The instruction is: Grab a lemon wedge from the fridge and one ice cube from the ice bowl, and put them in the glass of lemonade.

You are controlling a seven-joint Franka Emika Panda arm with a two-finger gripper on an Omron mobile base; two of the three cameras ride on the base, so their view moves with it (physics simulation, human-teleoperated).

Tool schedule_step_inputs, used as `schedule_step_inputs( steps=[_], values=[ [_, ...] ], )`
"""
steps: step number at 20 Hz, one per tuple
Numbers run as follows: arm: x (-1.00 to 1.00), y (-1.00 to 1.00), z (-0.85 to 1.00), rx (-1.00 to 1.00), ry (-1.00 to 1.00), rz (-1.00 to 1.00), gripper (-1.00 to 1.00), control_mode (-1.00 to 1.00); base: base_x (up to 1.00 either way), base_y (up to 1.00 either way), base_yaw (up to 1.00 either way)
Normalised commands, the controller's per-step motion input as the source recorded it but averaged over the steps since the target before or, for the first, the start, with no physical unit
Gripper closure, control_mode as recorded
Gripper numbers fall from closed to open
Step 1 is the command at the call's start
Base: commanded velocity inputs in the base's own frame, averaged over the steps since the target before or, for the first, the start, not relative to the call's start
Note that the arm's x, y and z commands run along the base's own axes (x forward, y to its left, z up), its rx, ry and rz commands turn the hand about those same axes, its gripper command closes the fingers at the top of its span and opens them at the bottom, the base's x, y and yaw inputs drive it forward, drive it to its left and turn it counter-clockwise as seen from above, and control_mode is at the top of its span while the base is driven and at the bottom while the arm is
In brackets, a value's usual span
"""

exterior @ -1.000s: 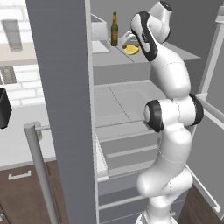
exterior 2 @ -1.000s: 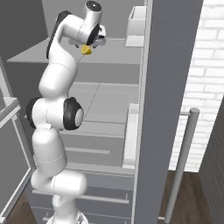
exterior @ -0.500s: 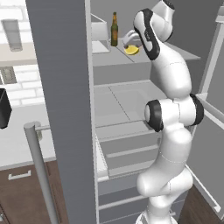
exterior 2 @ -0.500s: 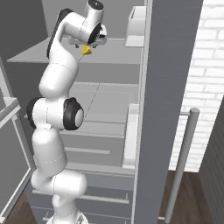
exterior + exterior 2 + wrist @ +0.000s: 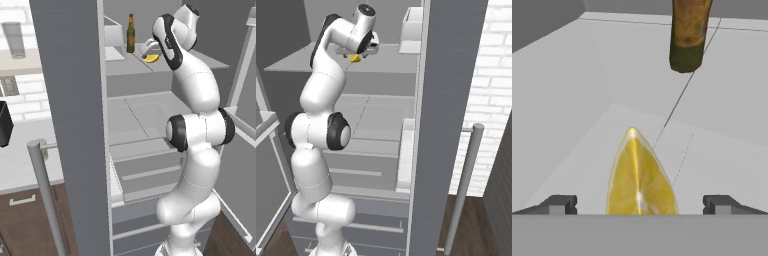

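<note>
The lemon wedge [image 5: 639, 180] lies on the fridge's top shelf [image 5: 175, 62], bright yellow, pointed end away from the hand. My gripper [image 5: 639, 204] is open, with one fingertip on each side of the wedge and a gap between each and the fruit. In the left base view the lemon wedge [image 5: 151, 58] shows just under the hand, beside the brown bottle [image 5: 130, 34]. From the right base view the gripper [image 5: 358, 54] hangs over the wedge [image 5: 355, 58]. The fridge [image 5: 75, 100] stands with both doors swung open.
The brown bottle [image 5: 688, 35] stands upright just beyond the wedge. A white bin [image 5: 411, 30] sits on the top shelf at the door side. Lower shelves and drawers [image 5: 150, 170] lie under my arm. A thin silver door handle [image 5: 463, 185] stands at the right.
The hand has edged slightly lower and closer over the lemon wedge. The jaws have stayed wide apart.
</note>
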Motion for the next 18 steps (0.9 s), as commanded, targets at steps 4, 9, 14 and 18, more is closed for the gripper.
schedule_step_inputs(
  steps=[4, 9, 14, 18],
  values=[
    [0.0, 0.0, -0.22, 0.0, 0.0, 0.0, -1.0, -1.0, 0.0, 0.0, 0.0],
    [-0.03, 0.0, -0.17, 0.0, 0.0, 0.0, -1.0, -1.0, 0.0, 0.0, 0.0],
    [0.0, 0.0, -0.02, 0.0, 0.0, 0.0, -1.0, -1.0, 0.0, 0.0, 0.0],
    [0.0, 0.04, 0.0, 0.0, 0.0, 0.0, -1.0, -1.0, 0.0, 0.0, 0.0]
  ],
)
